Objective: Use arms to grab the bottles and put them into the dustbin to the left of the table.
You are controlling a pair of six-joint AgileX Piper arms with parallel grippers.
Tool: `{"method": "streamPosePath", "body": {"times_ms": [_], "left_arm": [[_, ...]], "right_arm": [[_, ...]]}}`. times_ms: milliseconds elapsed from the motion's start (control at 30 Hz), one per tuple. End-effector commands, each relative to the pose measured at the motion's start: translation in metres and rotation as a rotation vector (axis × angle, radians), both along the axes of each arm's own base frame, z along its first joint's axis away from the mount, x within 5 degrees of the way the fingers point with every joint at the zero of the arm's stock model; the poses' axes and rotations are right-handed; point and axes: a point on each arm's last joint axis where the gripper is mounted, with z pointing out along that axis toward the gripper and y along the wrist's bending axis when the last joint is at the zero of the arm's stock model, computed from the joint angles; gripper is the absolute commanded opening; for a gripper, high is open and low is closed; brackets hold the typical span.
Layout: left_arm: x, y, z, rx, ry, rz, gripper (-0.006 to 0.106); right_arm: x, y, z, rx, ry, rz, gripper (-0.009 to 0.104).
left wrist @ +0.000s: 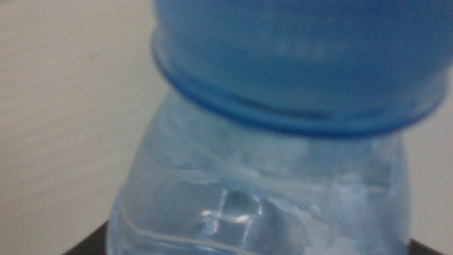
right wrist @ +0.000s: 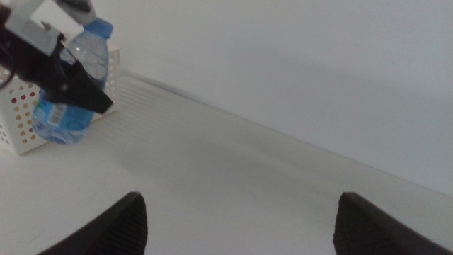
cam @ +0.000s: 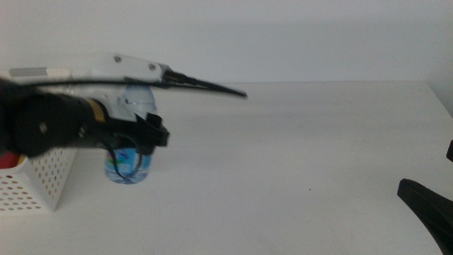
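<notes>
the left pincer [cam: 152, 134] is sitting at the left of the middle view, reaching out from the dark arm and holding the clear water bottle [cam: 131, 159]. the bottle appears to be hanging above the desk [cam: 297, 163], just beside the dustbin [cam: 35, 180] in the lower left of the frame. in the left wrist view the blue cap [left wrist: 297, 57] and the bottle's shoulder are filling nearly the whole picture, so the bottle is lying right up between the jaws, and they are clamping it.

the right pincer [right wrist: 241, 223] is waiting at the lower right edge of the middle view, its jaws standing wide apart and grasping nothing.

judging progress: this bottle is not yet in the dustbin, so carrying it over the perforated wall is remaining. something red is showing at the far left edge by the dustbin, but it is too hidden to name. no other bottle is showing on the desk.
</notes>
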Motion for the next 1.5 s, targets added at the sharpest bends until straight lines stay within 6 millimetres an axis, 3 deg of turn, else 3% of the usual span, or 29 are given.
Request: {"method": "streamPosePath", "body": {"times_ms": [0, 300, 567, 800, 1100, 1467], "left_arm": [[0.006, 0.011, 0.042, -0.03, -0.082, 0.042, -0.005], [0.016, 0.074, 0.091, 0.11, 0.067, 0.149, -0.005], [0.033, 0.138, 0.106, 0.12, 0.171, 0.28, -0.005], [0.05, 0.171, 0.119, 0.083, 0.219, 0.288, -0.005], [0.074, 0.214, 0.082, 0.038, 0.336, 0.363, -0.005], [0.111, 0.227, 0.031, 0.003, 0.378, 0.364, -0.002]], "right_arm": [[0.001, -0.001, 0.016, 0.039, -0.092, -0.007, 0.077], [0.001, -0.001, 0.016, 0.039, -0.092, -0.007, 0.077], [0.001, -0.001, 0.016, 0.039, -0.092, -0.007, 0.077], [0.001, -0.001, 0.016, 0.039, -0.092, -0.007, 0.077], [0.001, -0.001, 0.016, 0.039, -0.092, -0.007, 0.077], [0.001, -0.001, 0.016, 0.039, -0.092, -0.007, 0.077]]}}
